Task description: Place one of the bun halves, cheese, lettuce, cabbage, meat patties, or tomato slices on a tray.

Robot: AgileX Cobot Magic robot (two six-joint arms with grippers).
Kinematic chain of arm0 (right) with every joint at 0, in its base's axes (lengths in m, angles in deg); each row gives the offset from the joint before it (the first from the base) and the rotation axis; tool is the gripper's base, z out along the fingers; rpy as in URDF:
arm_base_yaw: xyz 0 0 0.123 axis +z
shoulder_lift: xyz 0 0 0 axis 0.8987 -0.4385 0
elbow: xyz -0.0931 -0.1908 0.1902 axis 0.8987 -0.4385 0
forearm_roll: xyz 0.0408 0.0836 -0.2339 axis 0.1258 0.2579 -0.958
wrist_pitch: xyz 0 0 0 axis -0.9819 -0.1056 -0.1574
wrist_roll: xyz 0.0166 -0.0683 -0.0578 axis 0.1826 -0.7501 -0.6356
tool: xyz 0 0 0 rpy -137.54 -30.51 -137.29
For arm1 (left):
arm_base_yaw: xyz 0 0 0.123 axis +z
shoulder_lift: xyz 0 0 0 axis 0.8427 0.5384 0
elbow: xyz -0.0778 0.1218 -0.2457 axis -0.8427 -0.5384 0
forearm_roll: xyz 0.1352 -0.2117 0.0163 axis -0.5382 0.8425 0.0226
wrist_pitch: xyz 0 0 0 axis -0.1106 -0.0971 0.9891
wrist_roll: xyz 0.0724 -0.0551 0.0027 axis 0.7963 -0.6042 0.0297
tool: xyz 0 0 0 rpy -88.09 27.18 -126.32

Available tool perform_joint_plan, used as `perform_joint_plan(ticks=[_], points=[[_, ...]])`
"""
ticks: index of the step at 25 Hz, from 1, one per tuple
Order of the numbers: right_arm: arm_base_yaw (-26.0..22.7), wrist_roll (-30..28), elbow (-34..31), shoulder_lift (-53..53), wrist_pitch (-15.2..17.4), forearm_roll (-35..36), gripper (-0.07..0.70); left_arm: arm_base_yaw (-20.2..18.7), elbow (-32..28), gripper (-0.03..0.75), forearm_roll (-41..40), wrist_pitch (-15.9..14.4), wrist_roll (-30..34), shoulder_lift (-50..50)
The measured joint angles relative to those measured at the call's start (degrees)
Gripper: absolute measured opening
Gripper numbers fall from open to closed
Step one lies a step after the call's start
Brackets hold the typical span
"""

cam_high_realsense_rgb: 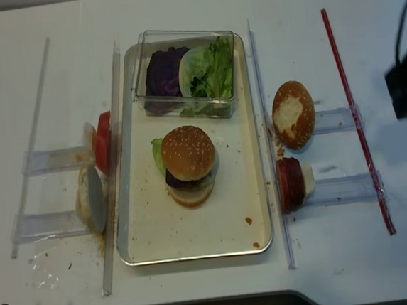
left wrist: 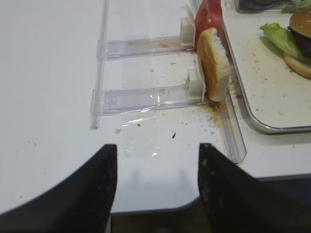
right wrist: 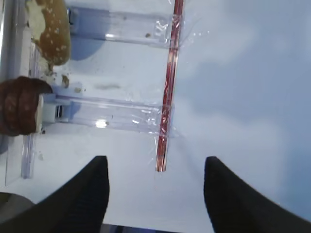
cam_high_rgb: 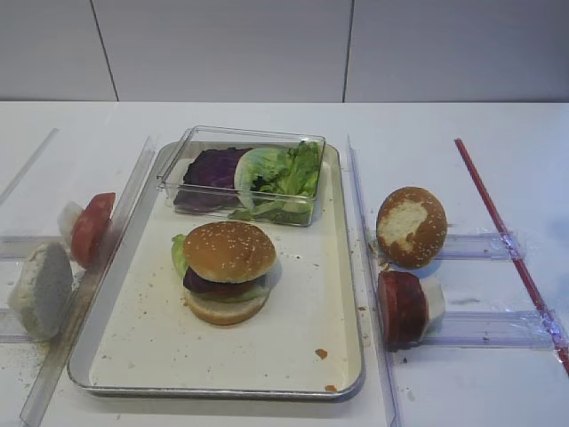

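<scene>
On the tray (cam_high_rgb: 338,294) stands a stacked burger topped by a sesame bun half (cam_high_rgb: 228,250), with lettuce sticking out at its left. More lettuce (cam_high_rgb: 289,173) and purple cabbage (cam_high_rgb: 213,169) lie in the clear box at the tray's far end. A tomato slice (cam_high_rgb: 92,227) stands on edge left of the tray, and a meat patty (cam_high_rgb: 402,307) right of it. No cheese shows. My right gripper (right wrist: 155,162) hangs open over bare table by the red strip. Near the table's front left edge, my left gripper (left wrist: 157,148) is open and empty.
A clear plastic box (cam_high_rgb: 178,160) sits on the tray's far end. A pale bun bottom (cam_high_rgb: 40,289) and a white-patched bun (cam_high_rgb: 411,227) lean in clear acrylic racks (left wrist: 141,99) on either side. A red strip (cam_high_rgb: 507,240) runs along the right.
</scene>
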Motion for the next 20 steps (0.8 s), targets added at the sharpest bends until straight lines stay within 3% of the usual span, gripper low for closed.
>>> perform_joint_plan(ticks=[7, 20], points=[[0.0, -0.9, -10.62, 19.96, 0.42, -0.13, 0.447, 0.0, 0.0, 0.359, 0.0, 0.0, 0.0, 0.0], [0.0, -1.26, -23.46, 55.0, 1.81, -0.89, 0.447, 0.0, 0.0, 0.359, 0.0, 0.0, 0.0, 0.0]])
